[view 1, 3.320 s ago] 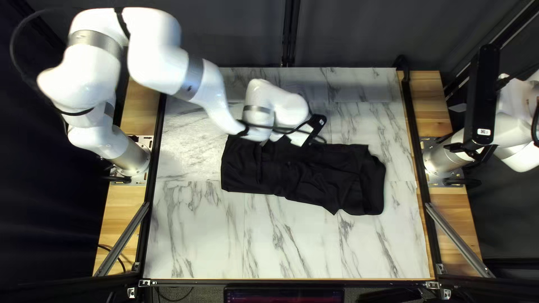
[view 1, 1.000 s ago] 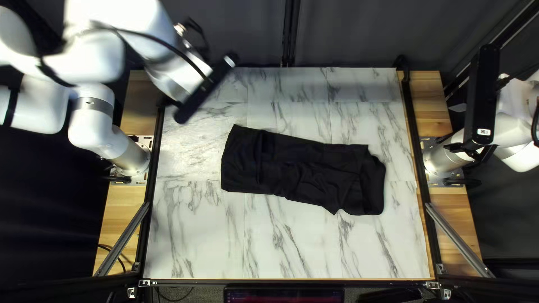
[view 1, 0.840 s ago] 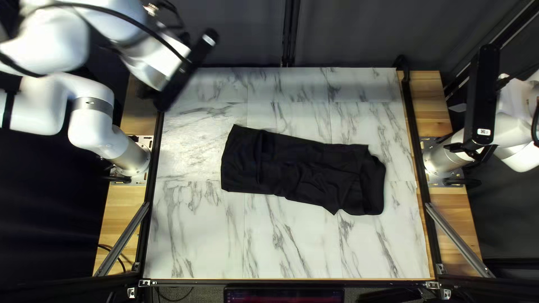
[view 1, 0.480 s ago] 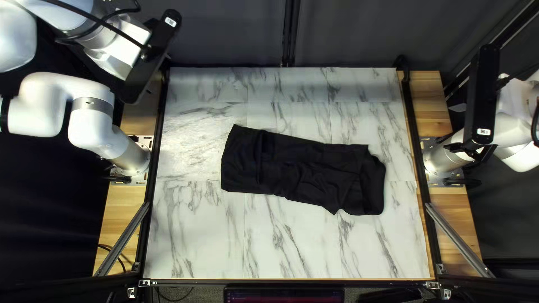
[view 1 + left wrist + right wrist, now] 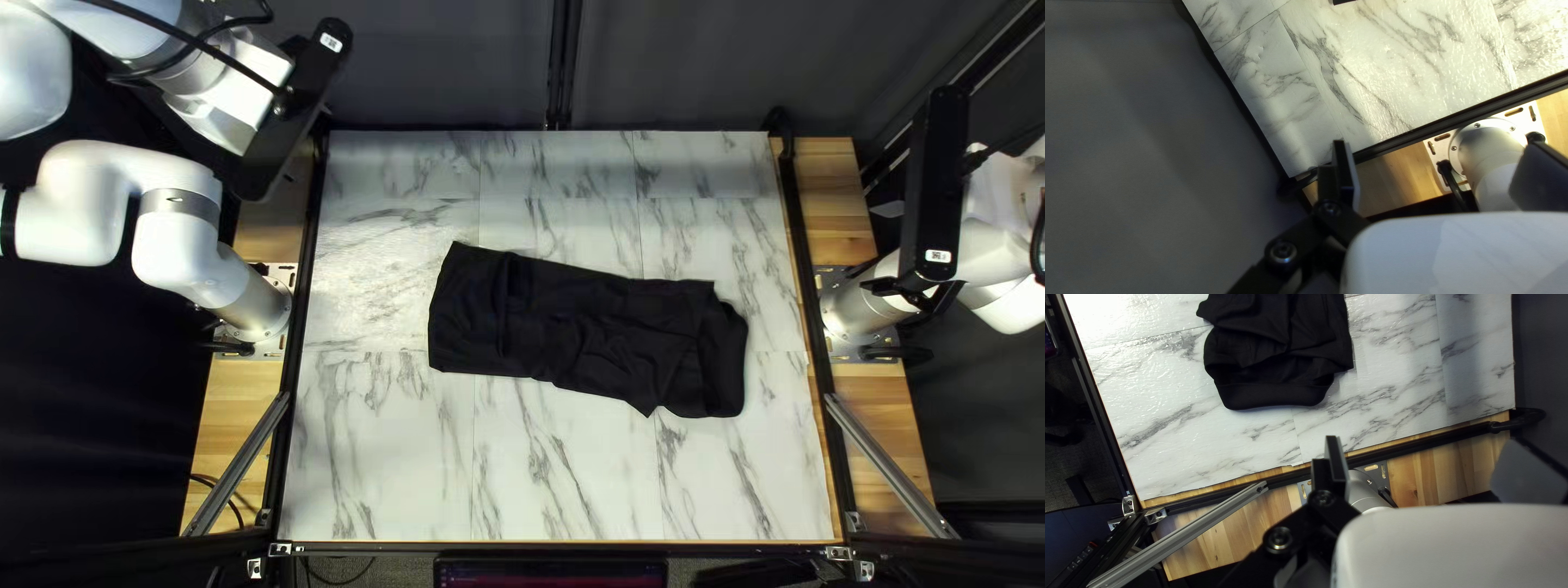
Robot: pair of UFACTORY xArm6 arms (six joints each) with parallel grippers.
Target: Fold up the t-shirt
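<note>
One black t-shirt (image 5: 588, 332) lies in a long, rumpled bundle mid-worktop (image 5: 381, 468), its narrow ends toward left and right. The left arm (image 5: 120, 196) bends high, its left pincer (image 5: 242, 100) beside the far left corner, spread. The right arm (image 5: 1010, 310) crouches by the right edge, its right pincer (image 5: 893, 288) spread too. Metal struts (image 5: 237, 466) slant at both near corners; a dark curtain (image 5: 697, 65) backs the far edge.

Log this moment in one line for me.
task: fold t-shirt | cloth: black, wrinkled long bundle, mid-table | left arm: off cloth, near table's far-left corner | right arm: off cloth, right side
</note>
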